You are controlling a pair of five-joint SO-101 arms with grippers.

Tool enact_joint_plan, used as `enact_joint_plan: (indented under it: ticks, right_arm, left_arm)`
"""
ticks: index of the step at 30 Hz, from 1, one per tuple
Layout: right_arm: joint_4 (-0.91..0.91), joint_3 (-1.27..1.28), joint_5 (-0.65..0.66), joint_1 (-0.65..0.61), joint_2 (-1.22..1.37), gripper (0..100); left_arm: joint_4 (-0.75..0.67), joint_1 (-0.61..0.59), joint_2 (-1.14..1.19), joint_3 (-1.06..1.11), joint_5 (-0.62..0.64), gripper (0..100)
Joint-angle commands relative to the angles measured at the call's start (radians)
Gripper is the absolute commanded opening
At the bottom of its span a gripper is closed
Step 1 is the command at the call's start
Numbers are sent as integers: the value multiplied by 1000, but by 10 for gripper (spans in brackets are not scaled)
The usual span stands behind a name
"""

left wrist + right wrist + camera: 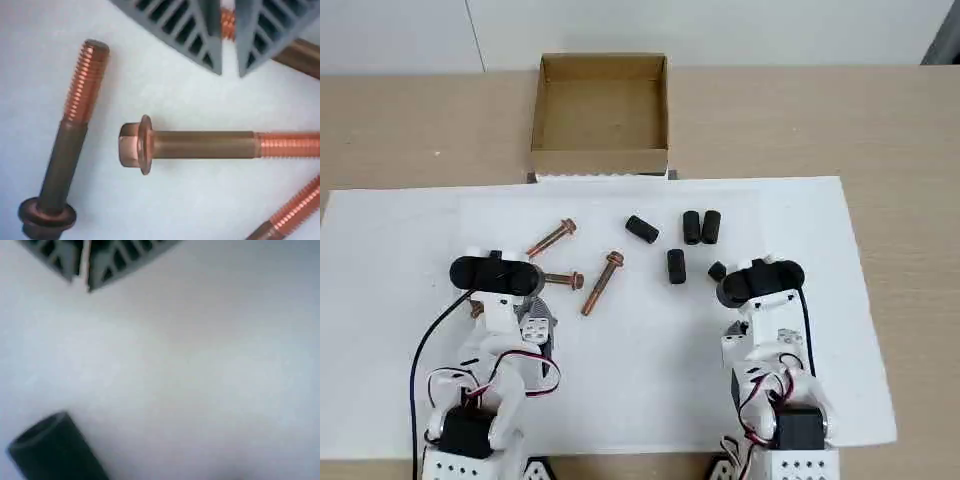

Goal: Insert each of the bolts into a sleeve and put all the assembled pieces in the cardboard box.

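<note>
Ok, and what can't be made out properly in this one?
- High view: one sleeve sits partly under the right arm.
- High view: a small bolt end pokes out from under the left arm, the rest covered.
- Left wrist view: the left gripper hides part of a far bolt, and the head is out of frame.
- Right wrist view: a blurred sleeve is cut off by the edge.

Bolts (552,238), sleeves (692,227) strewn between arms and cardboard box (600,160); paper (640,380) between arms open.

Tan table (420,120), white wall (720,30)
</note>
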Motion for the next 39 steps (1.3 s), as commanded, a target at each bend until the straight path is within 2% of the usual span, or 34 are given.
enact_joint_plan:
  ticks: [1,32,35,39]
  right_arm:
    - [-19,-6,-5,8,-15,4]
    - [-19,-6,-5,8,-15,4]
    - [-19,-6,-5,8,-15,4]
    - [-19,-6,-5,8,-15,4]
  left_arm:
    - [-3,2,-12,-4,2,7]
    - [-15,3,-12,-4,-5,10]
    - [-38,-5,-12,-53,-5,10]
    - [-14,3,-6,-236,-5,10]
